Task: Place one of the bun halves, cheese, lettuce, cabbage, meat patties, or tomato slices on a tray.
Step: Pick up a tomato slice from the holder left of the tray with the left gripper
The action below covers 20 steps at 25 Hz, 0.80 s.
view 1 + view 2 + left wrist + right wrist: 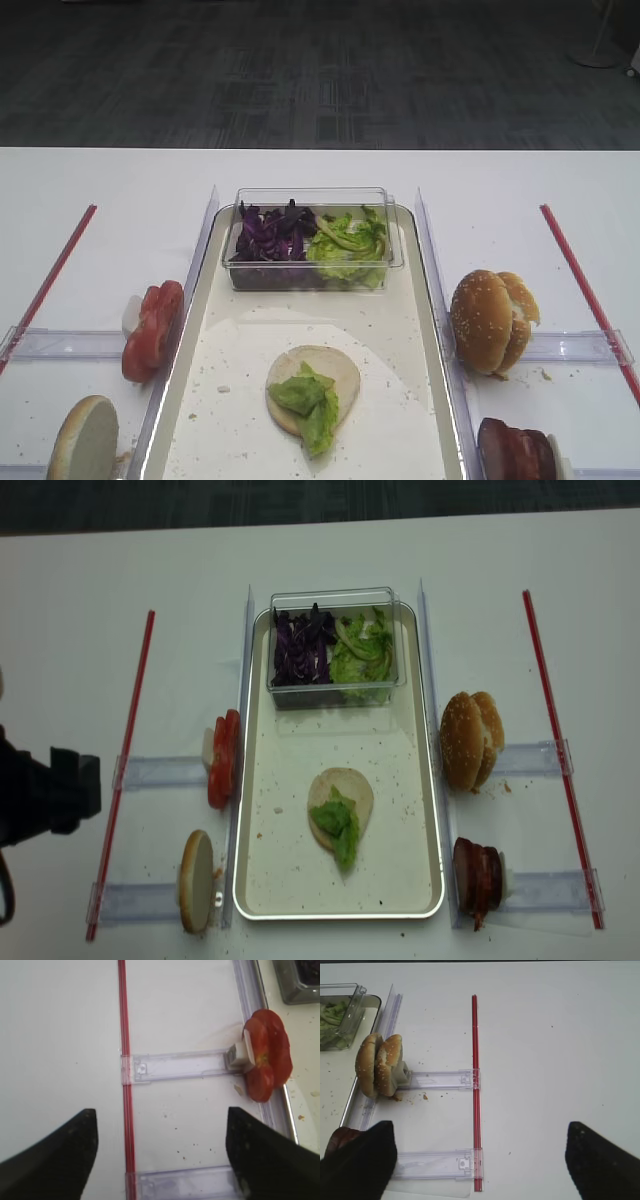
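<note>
Tomato slices stand on edge in a rack just left of tray, presumably for easy pinching, w/ left gripper wide & empty nearby; bun bottom w/ lettuce lies mid-tray; right gripper wide, empty

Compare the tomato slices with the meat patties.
The tomato slices are bright glossy red; the meat patties are dark reddish-brown. The tomatoes stand left of the tray, the patties right of it and nearer the front edge. Both stand on edge in clear holders, outside the tray.
</note>
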Each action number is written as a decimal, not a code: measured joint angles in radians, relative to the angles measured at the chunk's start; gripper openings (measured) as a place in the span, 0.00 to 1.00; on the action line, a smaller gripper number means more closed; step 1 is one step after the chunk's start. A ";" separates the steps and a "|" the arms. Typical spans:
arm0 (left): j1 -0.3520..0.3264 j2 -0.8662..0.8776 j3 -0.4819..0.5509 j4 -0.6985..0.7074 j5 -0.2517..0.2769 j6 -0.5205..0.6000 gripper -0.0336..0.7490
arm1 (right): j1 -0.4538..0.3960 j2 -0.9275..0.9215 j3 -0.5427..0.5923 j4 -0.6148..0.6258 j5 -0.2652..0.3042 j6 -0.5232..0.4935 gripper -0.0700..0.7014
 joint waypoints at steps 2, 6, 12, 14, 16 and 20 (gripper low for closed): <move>0.000 0.106 -0.049 -0.007 -0.004 0.002 0.67 | 0.000 0.000 0.000 0.000 0.000 0.000 0.99; 0.000 0.321 -0.174 -0.011 0.019 0.002 0.67 | 0.000 0.000 0.000 0.000 0.000 0.000 0.99; 0.000 0.605 -0.377 -0.016 0.158 0.002 0.67 | 0.000 0.000 0.000 0.000 0.000 0.000 0.99; 0.000 0.686 -0.429 -0.018 0.219 0.002 0.67 | 0.000 0.000 0.000 0.000 0.000 0.000 0.99; 0.000 0.752 -0.473 -0.018 0.279 0.002 0.67 | 0.000 0.000 0.000 0.000 0.000 0.000 0.99; 0.000 0.850 -0.523 -0.025 0.368 0.002 0.67 | 0.000 0.000 0.000 0.000 0.000 0.000 0.99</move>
